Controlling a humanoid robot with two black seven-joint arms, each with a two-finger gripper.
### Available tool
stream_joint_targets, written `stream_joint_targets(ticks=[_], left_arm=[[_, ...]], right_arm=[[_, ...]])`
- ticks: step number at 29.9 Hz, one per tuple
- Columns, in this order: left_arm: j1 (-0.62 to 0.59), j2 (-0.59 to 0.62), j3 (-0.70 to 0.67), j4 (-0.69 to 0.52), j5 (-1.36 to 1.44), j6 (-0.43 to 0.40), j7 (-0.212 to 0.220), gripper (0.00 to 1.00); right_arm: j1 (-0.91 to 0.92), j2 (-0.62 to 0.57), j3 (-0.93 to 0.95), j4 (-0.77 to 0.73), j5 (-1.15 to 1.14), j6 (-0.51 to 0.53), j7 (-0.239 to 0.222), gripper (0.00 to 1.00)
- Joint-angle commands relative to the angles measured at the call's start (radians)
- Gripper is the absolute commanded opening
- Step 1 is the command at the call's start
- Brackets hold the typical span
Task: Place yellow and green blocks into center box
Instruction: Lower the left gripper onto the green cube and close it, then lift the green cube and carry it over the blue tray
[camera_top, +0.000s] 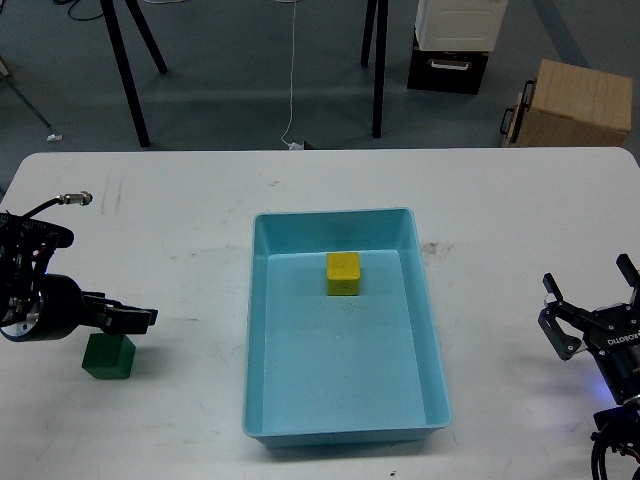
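A yellow block (342, 273) sits inside the light blue box (262, 330) at the table's center, toward its far end. A green block (108, 357) sits on the white table at the left, outside the box. My left gripper (138, 319) points right, just above the green block's top edge. It is dark and seen side-on, so its fingers cannot be told apart. My right gripper (588, 296) is open and empty at the right edge, well away from the box.
The white table (200, 220) carries faint scuff marks. Beyond its far edge are black stand legs (377, 70), a black-and-white case (450, 45) and a wooden cabinet (572, 102) on the floor.
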Motion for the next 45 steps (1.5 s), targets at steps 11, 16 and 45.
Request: stream_joint_targets(ticks=[11,16,45], left_arm=[[0.132,-0.012,0.0,0.046,0.084,0.0,0.008,1.0],[0.14,-0.005,-0.005,0.044,0.092,0.0,0.007,1.0],[-0.131,0.038,-0.109,-0.073,-0.158,0.0,0.077,0.0]], right_arm=[[-0.002,0.0,-0.004,-0.009,0.0,0.0,0.0,1.0],[-0.006,0.0,-0.004,-0.011,0.0,0.0,0.0,1.0],[-0.006,0.0,-0.004,-0.009,0.0,0.0,0.001,1.0]])
